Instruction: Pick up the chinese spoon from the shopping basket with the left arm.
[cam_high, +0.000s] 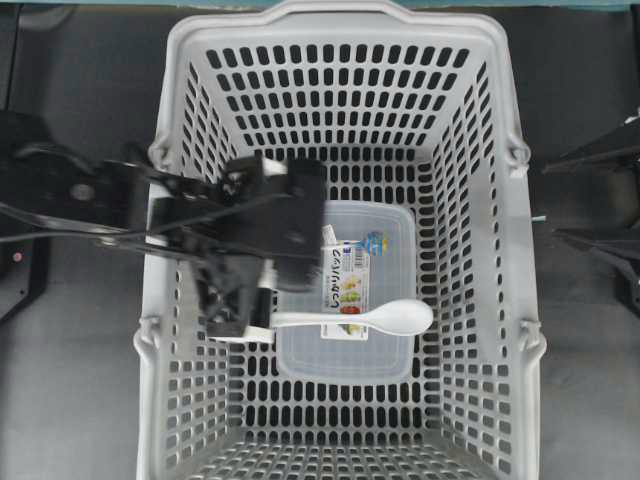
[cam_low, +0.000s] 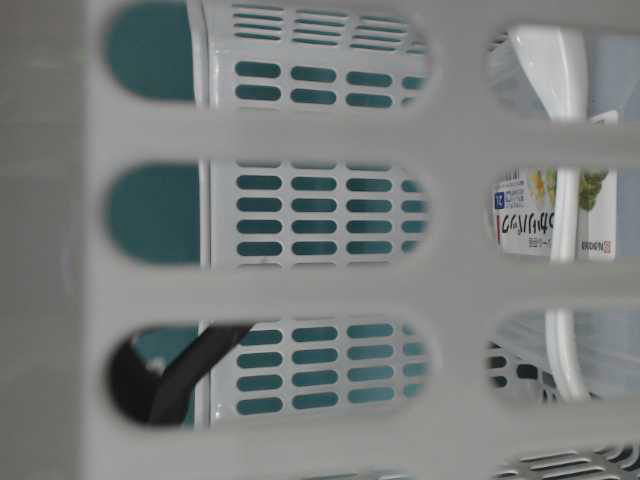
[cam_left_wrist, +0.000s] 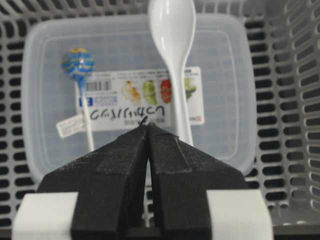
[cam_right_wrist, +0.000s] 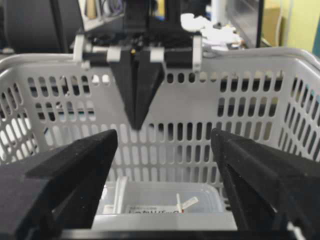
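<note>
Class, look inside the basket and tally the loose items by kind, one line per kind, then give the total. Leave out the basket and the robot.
White chinese spoon: 1
Clear lidded plastic container: 1
Lollipop with a blue striped head: 1
Total: 3, all inside the shopping basket.

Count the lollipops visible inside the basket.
1: a blue-striped lollipop on top of the clear container, left of the chinese spoon in the left wrist view. Others may be hidden.
</note>
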